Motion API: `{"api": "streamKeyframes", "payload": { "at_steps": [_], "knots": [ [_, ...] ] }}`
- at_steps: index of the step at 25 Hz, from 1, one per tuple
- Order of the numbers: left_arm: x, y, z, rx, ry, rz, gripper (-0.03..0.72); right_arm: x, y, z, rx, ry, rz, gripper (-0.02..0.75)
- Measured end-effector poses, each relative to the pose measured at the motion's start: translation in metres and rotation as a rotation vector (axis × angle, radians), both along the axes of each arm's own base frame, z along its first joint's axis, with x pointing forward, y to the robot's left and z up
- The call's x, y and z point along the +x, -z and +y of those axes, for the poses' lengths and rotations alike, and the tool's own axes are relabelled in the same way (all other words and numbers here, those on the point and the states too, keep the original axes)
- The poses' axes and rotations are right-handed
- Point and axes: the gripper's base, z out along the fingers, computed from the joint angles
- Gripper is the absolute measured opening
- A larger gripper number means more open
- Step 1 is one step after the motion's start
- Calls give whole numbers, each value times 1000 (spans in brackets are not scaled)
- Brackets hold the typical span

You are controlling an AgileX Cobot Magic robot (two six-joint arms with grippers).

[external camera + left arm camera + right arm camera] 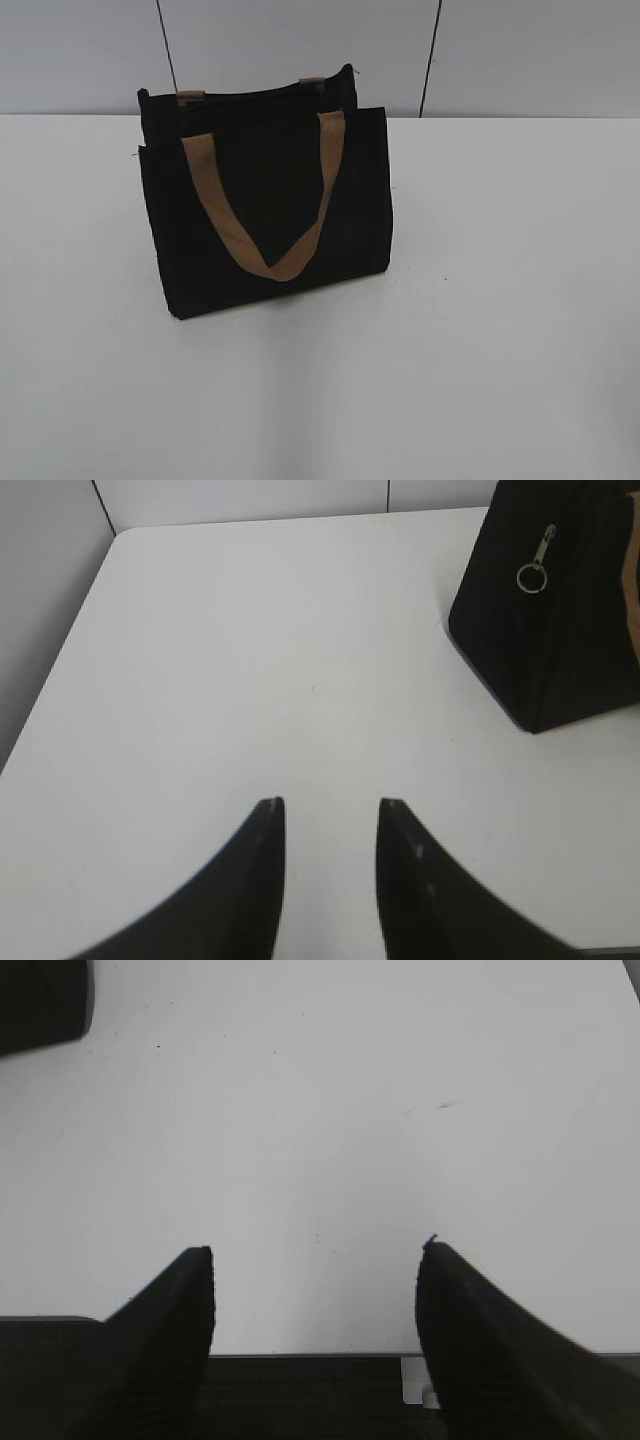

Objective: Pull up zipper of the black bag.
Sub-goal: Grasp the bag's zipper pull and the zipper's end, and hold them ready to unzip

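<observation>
**Approach stage: neither gripper has reached the bag**

The black bag [265,215] stands upright toward the back of the white surface [480,350], tan handle [265,215] hanging down its front. Your left gripper [330,805] hovers over bare surface, fingers modestly apart, nothing between them. In its wrist view the zipper pull [542,548] with its metal ring [531,577] hangs on the bag's end panel, up and to the right. Your right gripper [315,1252] is spread wide and empty. Judged next: steer the left gripper to the ring, while the right steadies the bag.
</observation>
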Motion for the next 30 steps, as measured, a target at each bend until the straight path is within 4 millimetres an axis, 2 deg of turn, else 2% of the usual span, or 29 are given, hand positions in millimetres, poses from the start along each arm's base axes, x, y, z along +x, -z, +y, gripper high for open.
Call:
{"api": "streamKeyframes", "payload": {
  "at_steps": [7,10,13,17,21,25,30],
  "knots": [
    [0,0,-1,-7,5,0,241,0,0,0,0,0,0,482],
    [6,-1,-1,-5,7,33,240,0,0,0,0,0,0,482],
    [21,-18,-2,-6,8,15,240,0,0,0,0,0,0,482],
    [57,-39,-4,-10,10,-54,242,0,0,0,0,0,0,482],
    [101,-36,-10,-14,35,-93,246,0,0,0,0,0,0,482],
    [145,-13,-19,-33,72,-128,272,0,0,0,0,0,0,482],
    [199,35,-32,-40,91,-68,312,0,0,0,0,0,0,482]
  ]
}}
